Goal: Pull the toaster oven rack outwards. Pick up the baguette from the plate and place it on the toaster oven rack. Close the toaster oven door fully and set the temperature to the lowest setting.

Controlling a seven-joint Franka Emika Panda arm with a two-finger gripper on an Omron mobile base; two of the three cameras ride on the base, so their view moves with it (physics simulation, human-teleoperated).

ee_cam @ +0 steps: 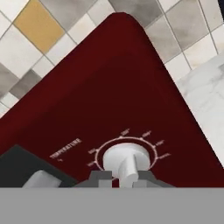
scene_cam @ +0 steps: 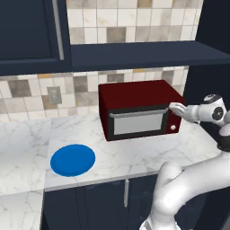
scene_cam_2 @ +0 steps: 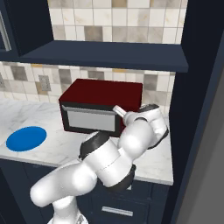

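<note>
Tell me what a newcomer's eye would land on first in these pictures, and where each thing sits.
The dark red boxy toaster oven stands against the tiled wall on the marble counter, its black-framed glass door shut. The white arm's gripper is at the oven's right panel, its dark finger tips on either side of the pale temperature knob. To the oven's left, nearer the counter's front edge, lies a flat round bright blue plate with nothing on it.

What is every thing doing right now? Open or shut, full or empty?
toaster oven door: shut
plate: empty, on the counter
temperature knob: between the fingertips
gripper: closed on the temperature knob
upper cabinet door: shut
</note>
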